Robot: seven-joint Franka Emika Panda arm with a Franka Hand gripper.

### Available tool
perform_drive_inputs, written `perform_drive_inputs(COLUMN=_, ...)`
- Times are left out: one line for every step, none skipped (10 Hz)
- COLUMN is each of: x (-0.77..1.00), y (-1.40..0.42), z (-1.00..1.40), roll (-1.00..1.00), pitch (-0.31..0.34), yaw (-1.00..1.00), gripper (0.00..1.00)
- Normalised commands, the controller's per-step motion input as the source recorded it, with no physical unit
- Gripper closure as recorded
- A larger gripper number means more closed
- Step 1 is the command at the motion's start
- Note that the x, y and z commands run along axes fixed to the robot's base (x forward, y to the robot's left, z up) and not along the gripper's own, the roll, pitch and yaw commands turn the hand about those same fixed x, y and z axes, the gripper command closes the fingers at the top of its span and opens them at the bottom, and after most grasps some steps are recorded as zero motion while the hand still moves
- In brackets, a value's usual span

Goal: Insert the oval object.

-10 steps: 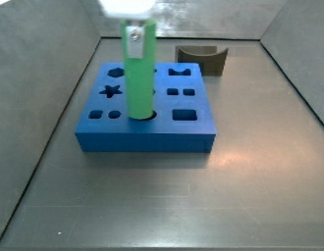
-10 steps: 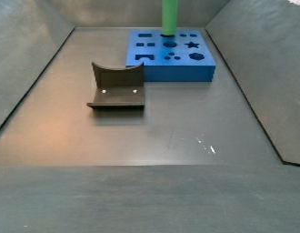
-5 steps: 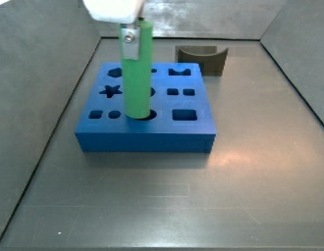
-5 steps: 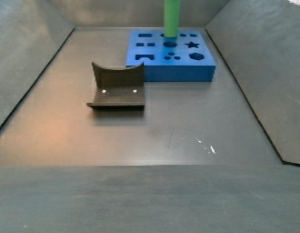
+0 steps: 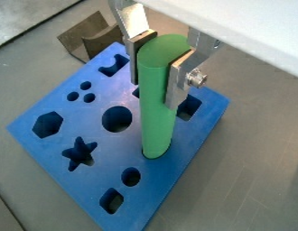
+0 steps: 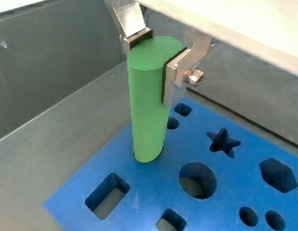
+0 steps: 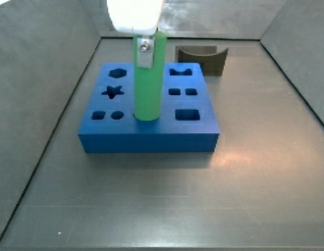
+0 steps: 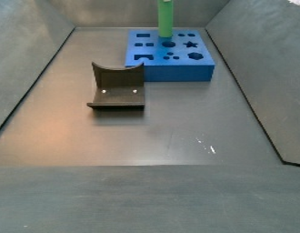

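The oval object, a long bright green rod, stands upright in my gripper, which is shut on its upper end. In both wrist views the silver fingers clamp the rod from two sides. Its lower end meets the top of the blue block between the small round holes and a square hole. I cannot tell whether it sits in a hole. In a side view the rod and the block show; the gripper is out of frame.
The blue block has several shaped holes, among them a star and a hexagon. A dark grey curved piece lies on the floor apart from the block. Grey walls enclose the floor.
The gripper and rod have shifted slightly sideways over the block, and the gripper body shows lower in the side view. The rod stays upright in the grip.
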Motion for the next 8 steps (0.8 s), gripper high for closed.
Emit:
perform_drive_inputs(x=-0.02, y=0.00, z=-0.32, roll=0.00, pitch=-0.111, yaw=0.00, gripper=1.00)
perform_drive_inputs(x=-0.05, y=0.00, z=-0.29, roll=0.00, pitch=-0.114, yaw=0.00, gripper=1.00)
perform_drive_inputs(x=-0.02, y=0.00, z=-0.25, roll=-0.01, pitch=-0.090, yaw=0.00, gripper=1.00)
perform_drive_inputs(x=0.00, y=0.00, z=-0.21, roll=-0.02, pitch=-0.061, yaw=0.00, gripper=1.00)
perform_drive_inputs(x=0.00, y=0.00, z=-0.19, roll=-0.01, pitch=-0.031, yaw=0.00, gripper=1.00)
perform_drive_inputs(x=-0.01, y=0.00, z=-0.20, roll=-0.01, pitch=-0.067, yaw=0.00, gripper=1.00)
perform_drive_inputs(x=-0.04, y=0.00, z=0.00, roll=-0.01, pitch=-0.120, yaw=0.00, gripper=1.00)
perform_drive_inputs(x=0.00, y=0.00, z=0.00, roll=0.00, pitch=0.000, yaw=0.00, gripper=1.00)
